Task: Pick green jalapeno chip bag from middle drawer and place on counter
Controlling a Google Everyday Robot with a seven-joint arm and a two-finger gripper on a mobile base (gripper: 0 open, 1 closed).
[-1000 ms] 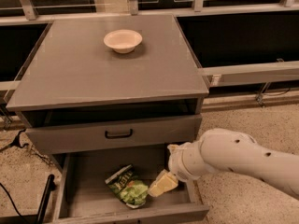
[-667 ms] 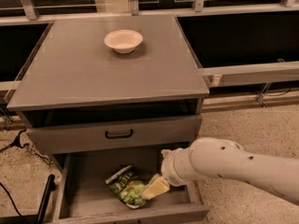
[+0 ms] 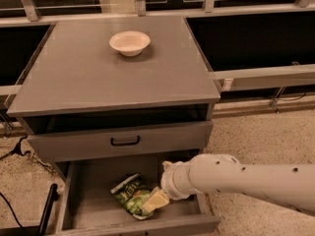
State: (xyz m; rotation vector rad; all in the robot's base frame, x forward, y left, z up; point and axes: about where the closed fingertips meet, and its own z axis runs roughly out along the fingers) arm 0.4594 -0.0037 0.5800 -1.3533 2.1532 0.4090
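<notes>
Pale round bowl (image 3: pixel 129 43) — lower down, a grey drawer front (image 3: pixel 74 145) with black handle (image 3: pixel 125 141).

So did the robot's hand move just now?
Yes. The gripper slid left, away from the right wall of the middle drawer, toward the green jalapeno chip bag.

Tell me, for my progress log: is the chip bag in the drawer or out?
In: the bag lies on the drawer floor, gripper at its right edge.

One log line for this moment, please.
stage: pick | gripper: down in middle drawer, at green jalapeno chip bag | bag: in drawer, not yet on counter | counter: bowl
</notes>
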